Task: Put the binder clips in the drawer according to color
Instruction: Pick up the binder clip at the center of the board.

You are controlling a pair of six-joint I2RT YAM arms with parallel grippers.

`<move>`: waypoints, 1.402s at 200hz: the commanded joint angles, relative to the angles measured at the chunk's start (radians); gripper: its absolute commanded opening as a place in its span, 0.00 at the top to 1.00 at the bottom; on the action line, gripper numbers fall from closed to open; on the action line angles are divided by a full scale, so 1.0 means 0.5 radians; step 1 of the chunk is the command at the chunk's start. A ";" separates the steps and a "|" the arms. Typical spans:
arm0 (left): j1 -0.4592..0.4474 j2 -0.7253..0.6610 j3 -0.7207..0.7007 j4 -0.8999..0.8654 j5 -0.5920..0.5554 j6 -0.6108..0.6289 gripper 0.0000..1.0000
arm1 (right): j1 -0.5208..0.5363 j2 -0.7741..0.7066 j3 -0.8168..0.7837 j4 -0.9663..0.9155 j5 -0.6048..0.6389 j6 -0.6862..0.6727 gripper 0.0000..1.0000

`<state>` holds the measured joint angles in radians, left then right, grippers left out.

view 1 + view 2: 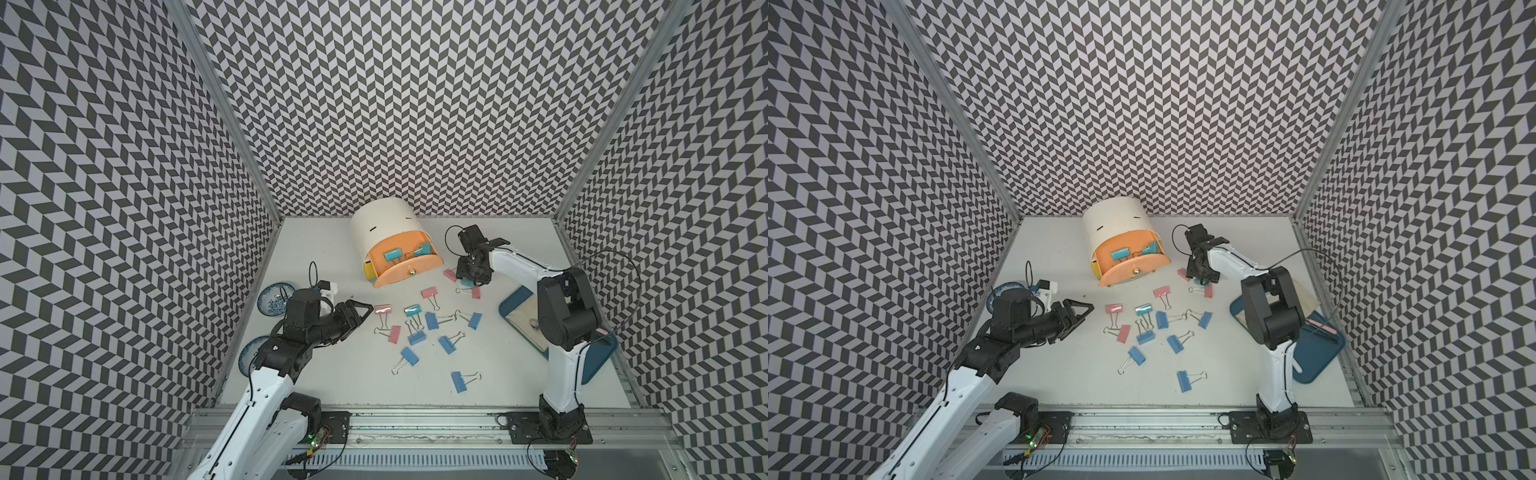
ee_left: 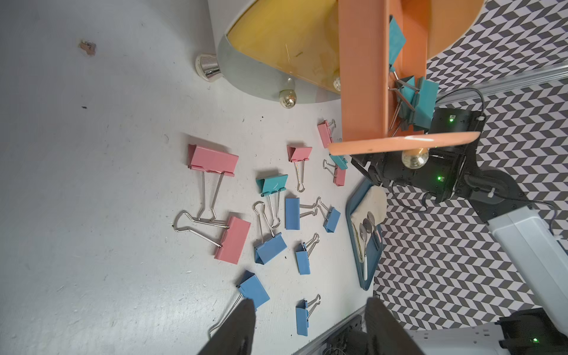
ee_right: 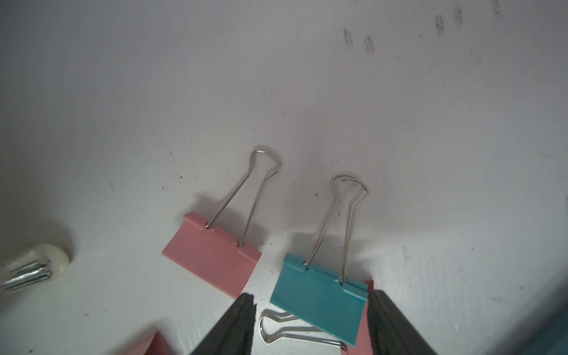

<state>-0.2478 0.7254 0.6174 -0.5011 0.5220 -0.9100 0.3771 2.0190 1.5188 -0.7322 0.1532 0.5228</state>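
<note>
My right gripper [image 3: 311,295] straddles the teal binder clip [image 3: 322,304], jaws wide; closing may snag the pink clip [image 3: 363,329] beneath. Left gripper [image 2: 310,304] gapes empty.

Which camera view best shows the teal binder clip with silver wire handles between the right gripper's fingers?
The right wrist view: the teal wire-handled binder clip is large and clear. In both top views the right gripper hides most of it. The left wrist view shows it tiny and distant.
</note>
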 commanded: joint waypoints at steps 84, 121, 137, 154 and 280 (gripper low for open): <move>0.020 0.043 -0.038 0.164 0.051 0.022 0.39 | 0.066 0.167 0.168 -0.120 0.100 -0.018 0.37; 0.026 0.049 -0.061 0.195 0.060 0.010 0.39 | 0.071 0.220 0.173 -0.128 0.087 -0.022 0.37; 0.029 0.052 -0.067 0.198 0.063 0.011 0.39 | 0.070 0.229 0.166 -0.119 0.089 -0.022 0.37; 0.032 0.053 -0.068 0.199 0.070 0.010 0.39 | 0.070 0.230 0.159 -0.096 0.088 -0.034 0.38; 0.039 0.059 -0.020 0.160 0.060 0.019 0.39 | 0.070 0.157 0.048 0.001 0.030 -0.063 0.46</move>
<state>-0.2348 0.7536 0.5903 -0.4271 0.5449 -0.9104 0.4042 2.1227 1.5768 -0.7540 0.1795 0.4965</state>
